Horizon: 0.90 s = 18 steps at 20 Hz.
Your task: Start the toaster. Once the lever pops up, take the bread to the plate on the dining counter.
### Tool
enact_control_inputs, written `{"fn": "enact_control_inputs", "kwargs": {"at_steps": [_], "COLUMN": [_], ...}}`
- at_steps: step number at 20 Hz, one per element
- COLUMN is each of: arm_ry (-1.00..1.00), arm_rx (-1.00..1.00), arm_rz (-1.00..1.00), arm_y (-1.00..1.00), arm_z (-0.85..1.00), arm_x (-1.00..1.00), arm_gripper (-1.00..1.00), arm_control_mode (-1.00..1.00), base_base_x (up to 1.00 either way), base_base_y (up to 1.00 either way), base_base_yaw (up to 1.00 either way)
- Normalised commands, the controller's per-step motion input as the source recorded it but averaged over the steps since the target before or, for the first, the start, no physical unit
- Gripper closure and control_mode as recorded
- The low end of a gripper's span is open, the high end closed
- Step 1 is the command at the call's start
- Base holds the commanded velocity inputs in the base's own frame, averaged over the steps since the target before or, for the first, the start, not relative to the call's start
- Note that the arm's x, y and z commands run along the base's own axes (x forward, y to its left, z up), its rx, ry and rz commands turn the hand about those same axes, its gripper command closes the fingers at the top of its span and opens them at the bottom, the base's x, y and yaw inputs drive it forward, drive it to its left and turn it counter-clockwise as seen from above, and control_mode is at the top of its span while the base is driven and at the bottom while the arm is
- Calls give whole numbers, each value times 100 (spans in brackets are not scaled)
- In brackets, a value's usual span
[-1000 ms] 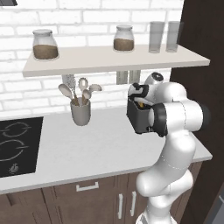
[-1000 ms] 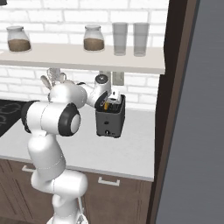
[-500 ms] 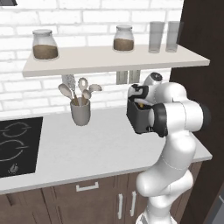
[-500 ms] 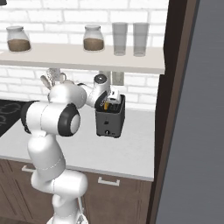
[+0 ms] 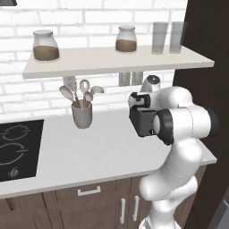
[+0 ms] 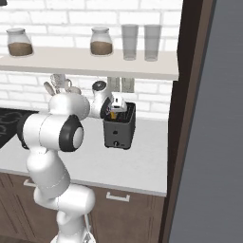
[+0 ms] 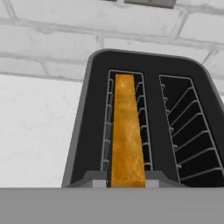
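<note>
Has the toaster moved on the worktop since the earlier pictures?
No. In the right base view the toaster stands at the same spot under the shelf, by the brick wall.

Bread [image 7: 127, 135] upright in toaster [image 7: 151, 70] slot, seemingly left.

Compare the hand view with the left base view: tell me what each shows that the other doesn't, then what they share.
Hand view alone: the toaster's two top slots from above, the bread standing on edge in the left slot, the right slot empty, and the finger tips on either side of the slice's near end.

Left base view alone: the utensil cup, the hob, two jars and two glasses on the shelf.

Both: the dark toaster, the white worktop and the brick wall.
</note>
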Motion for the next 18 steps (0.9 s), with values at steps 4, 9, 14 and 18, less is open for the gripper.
{"fn": "enact_control_inputs", "kwargs": {"at_steps": [4, 9, 14, 18], "arm_ry": [0, -3, -14, -22], "arm_rx": [-6, 1, 11, 13], "arm_rz": [0, 2, 4, 4], "arm_y": [18, 0, 0, 0], "arm_z": [0, 15, 32, 36], "arm_x": [-17, -3, -22, -22], "arm_gripper": [100, 100, 100, 100], "arm_control_mode": [-100, -100, -100, -100], "base_base_x": [0, 0, 0, 0], "base_base_y": [0, 0, 0, 0], "base_base_yaw": [0, 0, 0, 0]}}
